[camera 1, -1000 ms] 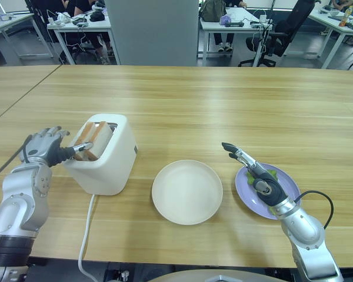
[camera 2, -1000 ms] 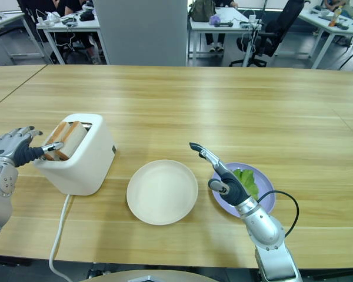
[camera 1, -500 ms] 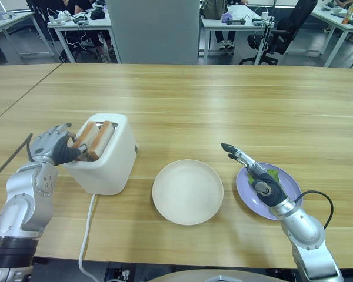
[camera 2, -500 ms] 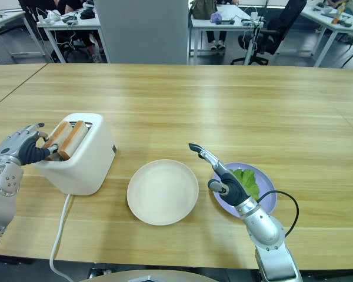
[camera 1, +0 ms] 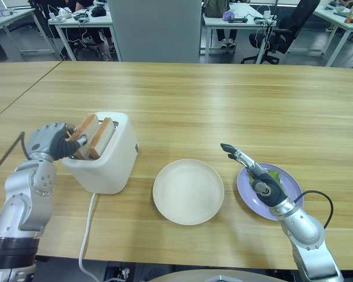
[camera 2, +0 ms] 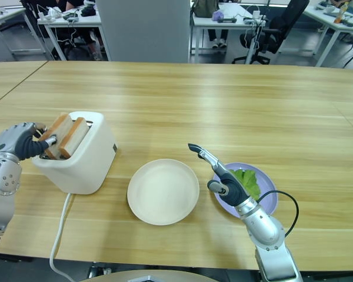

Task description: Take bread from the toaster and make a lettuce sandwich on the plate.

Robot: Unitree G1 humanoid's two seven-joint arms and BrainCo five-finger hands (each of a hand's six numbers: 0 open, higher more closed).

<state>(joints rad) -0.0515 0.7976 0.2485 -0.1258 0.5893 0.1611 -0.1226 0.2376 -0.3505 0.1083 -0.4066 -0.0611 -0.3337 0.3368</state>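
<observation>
Left eye view, left hand [camera 1: 49,141] now gripping bread [camera 1: 86,129]

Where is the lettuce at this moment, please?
In both eye views the lettuce lies on the purple plate at the robot's right, just right of the white plate, partly behind the right hand.

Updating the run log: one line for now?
left hand: grips bread slice in toaster | right hand: open over lettuce dish | plate: no bread yet
</observation>
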